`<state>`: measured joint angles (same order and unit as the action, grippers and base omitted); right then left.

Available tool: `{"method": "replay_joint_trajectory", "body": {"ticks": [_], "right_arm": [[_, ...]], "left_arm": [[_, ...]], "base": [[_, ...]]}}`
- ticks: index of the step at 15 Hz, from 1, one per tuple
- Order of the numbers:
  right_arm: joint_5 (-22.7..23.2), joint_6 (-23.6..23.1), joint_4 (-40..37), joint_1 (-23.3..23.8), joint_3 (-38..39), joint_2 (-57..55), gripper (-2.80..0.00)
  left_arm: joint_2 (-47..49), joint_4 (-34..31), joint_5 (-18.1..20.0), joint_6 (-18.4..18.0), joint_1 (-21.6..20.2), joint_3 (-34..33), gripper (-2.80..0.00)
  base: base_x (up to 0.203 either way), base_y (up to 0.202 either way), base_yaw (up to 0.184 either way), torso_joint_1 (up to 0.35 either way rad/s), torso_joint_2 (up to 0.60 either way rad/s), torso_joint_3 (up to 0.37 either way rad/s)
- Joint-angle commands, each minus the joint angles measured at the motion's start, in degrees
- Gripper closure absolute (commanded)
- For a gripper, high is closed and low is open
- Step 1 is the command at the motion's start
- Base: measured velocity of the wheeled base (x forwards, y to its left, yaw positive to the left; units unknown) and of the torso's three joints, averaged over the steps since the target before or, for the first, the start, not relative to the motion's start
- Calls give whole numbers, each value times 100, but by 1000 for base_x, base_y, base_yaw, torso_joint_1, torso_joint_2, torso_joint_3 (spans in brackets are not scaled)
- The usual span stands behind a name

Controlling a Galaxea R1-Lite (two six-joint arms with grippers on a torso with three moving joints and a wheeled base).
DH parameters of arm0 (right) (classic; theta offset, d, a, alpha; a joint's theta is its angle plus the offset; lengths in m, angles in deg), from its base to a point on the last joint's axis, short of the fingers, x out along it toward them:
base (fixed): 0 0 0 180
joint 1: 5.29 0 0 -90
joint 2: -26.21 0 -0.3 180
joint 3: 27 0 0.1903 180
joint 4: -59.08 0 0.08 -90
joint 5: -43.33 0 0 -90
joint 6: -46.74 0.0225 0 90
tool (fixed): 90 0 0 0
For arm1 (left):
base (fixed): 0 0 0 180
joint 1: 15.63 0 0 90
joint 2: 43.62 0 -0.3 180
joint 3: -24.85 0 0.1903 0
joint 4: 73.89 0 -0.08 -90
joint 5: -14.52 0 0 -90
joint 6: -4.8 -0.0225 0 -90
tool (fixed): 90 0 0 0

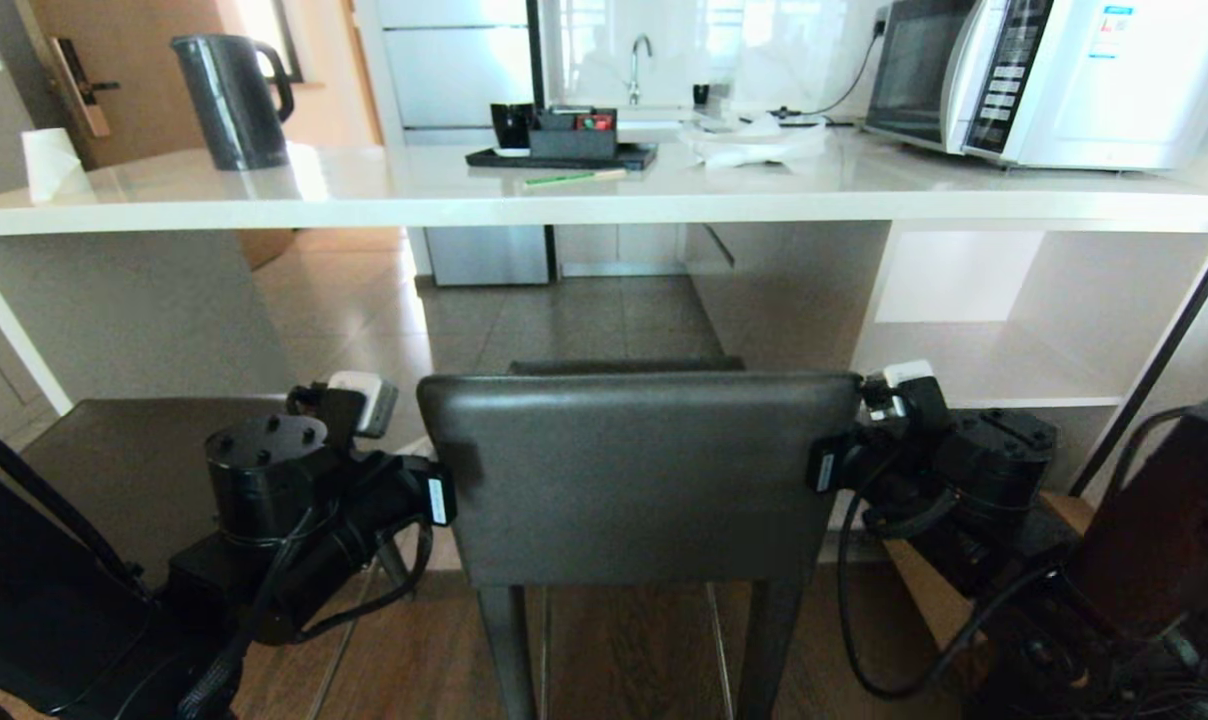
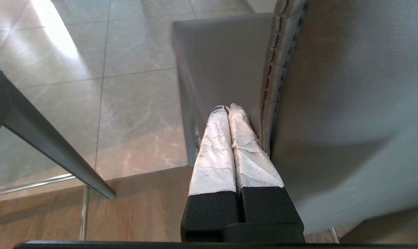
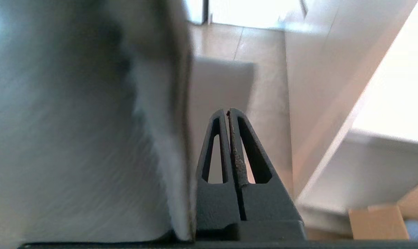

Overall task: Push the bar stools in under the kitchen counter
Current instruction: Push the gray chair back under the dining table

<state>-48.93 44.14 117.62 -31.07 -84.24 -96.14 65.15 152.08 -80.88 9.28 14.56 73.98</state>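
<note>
One of the bar stools stands in the middle, its dark grey backrest (image 1: 639, 475) facing me and its seat (image 1: 624, 366) reaching toward the white kitchen counter (image 1: 564, 200). My left gripper (image 2: 228, 108) is shut, its taped fingers lying along the backrest's stitched left edge (image 2: 274, 86), above the seat (image 2: 223, 58). Shut too, my right gripper (image 3: 228, 111) lies against the right edge of the backrest (image 3: 74, 138). Both hold nothing. A second stool (image 1: 134, 460) stands to the left, its seat at the counter's side leg.
On the counter stand a dark jug (image 1: 232, 100), a black tray (image 1: 564, 155) and a microwave (image 1: 1054, 75). A white open shelf unit (image 1: 1014, 330) is at the right, with a cardboard box (image 3: 378, 221) on the floor. Tiled floor shows under the counter.
</note>
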Motion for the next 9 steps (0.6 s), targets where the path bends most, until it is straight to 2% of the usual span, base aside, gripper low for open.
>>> {"method": "replay_joint_trajectory", "body": {"ticks": [1, 6, 9], "right_arm": [[-12, -27, 45, -257, -227, -315, 0], [-29, -30, 82, -256, -221, -258, 0], [-30, -38, 311, -46, 63, -229, 0]], "left_arm": [[119, 1, 39, 8, 321, 24, 0], [227, 1, 16, 0, 159, 174, 0], [491, -3, -5, -18, -23, 656, 0]], "base": [[0, 0, 0, 0, 0, 0], [0, 0, 0, 0, 0, 0], [0, 0, 0, 0, 0, 0]]}}
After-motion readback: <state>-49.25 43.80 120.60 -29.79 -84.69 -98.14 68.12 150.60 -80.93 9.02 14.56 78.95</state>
